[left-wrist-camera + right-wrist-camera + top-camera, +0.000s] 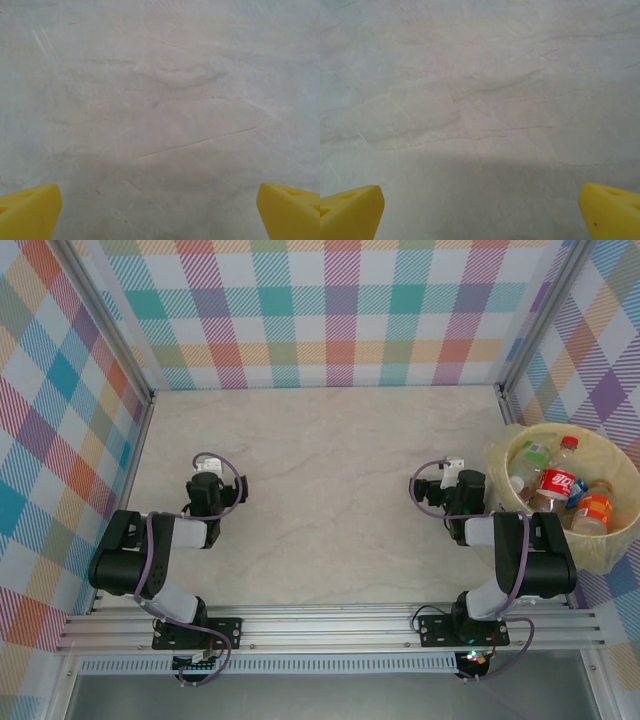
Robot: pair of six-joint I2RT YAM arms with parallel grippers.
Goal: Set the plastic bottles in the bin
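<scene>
At the near edge, both arms sat folded over their bases. A little farther in, the left end effector (208, 483) and the right end effector (455, 482) each hung over the marbled tabletop (330, 460), well apart from each other.

In the left wrist view, the left end effector (160, 215) had its yellow fingertips (30, 210) spread to the two lower corners, with nothing between them but tabletop (160, 100). The right end effector (480, 212) stood equally wide and gripped nothing.

The bin (566, 427) sat at the right edge, just beside the right end effector and slightly beyond it, and far across the tabletop from the left arm. Any further move to the bin would therefore fall to the right arm, reaching to its own right.

The plastic bottles (562, 482) lay inside the bin. A red-labelled one leaned with its long axis running roughly near to far, an orange-labelled one (592, 512) was nearer, and a green-labelled one (530, 455) was toward the left rim. How many lay beneath them could not be told. Judged from this, the task looked finished.

The overhead view carried the bin and its load. The wrist views gave a close look at the open gaps and the veined surface.
</scene>
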